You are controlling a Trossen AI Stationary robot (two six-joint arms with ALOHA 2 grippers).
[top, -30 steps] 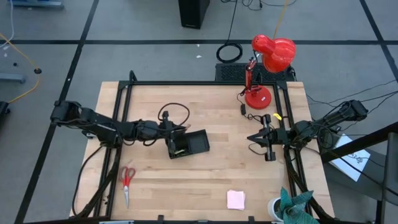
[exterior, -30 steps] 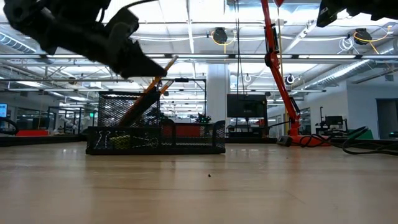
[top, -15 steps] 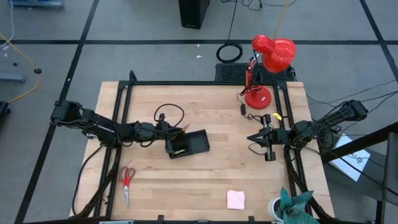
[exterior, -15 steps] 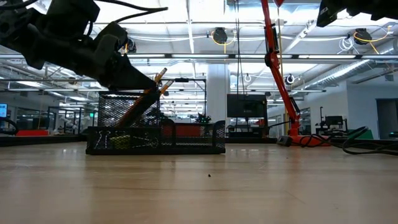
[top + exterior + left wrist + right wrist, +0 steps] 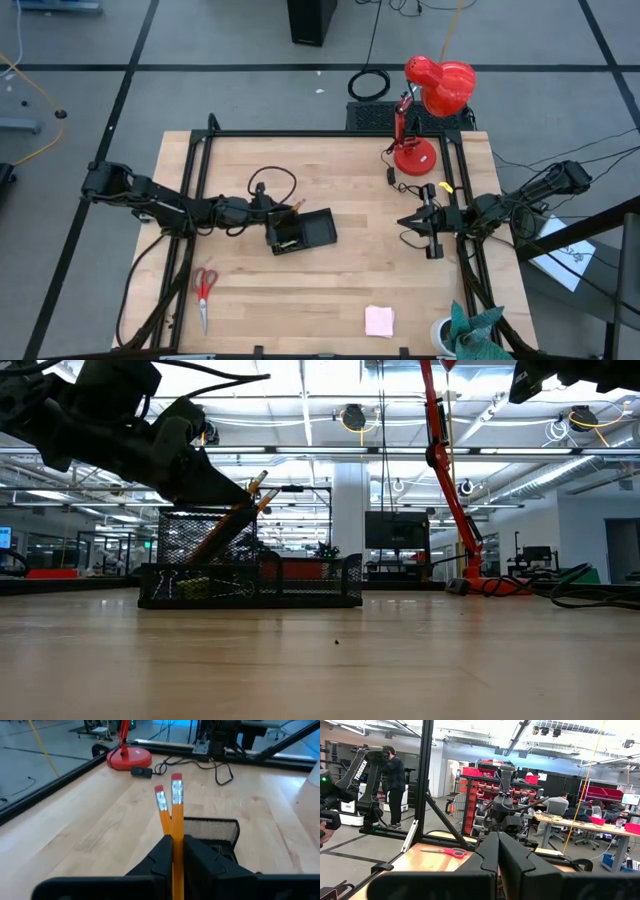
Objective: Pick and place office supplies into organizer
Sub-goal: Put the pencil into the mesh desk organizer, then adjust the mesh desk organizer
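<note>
The black mesh organizer (image 5: 305, 232) stands mid-table, also seen in the low view (image 5: 250, 575) and the left wrist view (image 5: 210, 832). Two orange pencils (image 5: 238, 512) lean out of its taller compartment. My left gripper (image 5: 270, 216) is at the organizer's left side, shut on one orange pencil (image 5: 176, 795). The second pencil (image 5: 161, 812) leans beside it. Red-handled scissors (image 5: 204, 290) lie near the table's near left corner. A pink note pad (image 5: 379, 320) lies by the near edge. My right gripper (image 5: 425, 225) waits shut at the table's right side. My left gripper pinches the orange pencil's shaft (image 5: 177, 832) between its two fingers (image 5: 162, 857), below the eraser end (image 5: 176, 787). It comes slanting down from the table's left, and the pencil lies across the fingers. The pencil is tilted, with its lower end inside the organizer's taller compartment (image 5: 205, 530).
A red desk lamp (image 5: 430, 100) stands at the far right corner, with its cord and switch (image 5: 392, 177) on the table. A small yellow piece (image 5: 445, 187) lies near the right edge. A cup with teal cloth (image 5: 465, 330) sits at the near right corner.
My left gripper moved down and slightly toward the table's left edge, lowering the held pencil deeper into the organizer's taller compartment beside the other pencil. It has kept still for the last half second.
</note>
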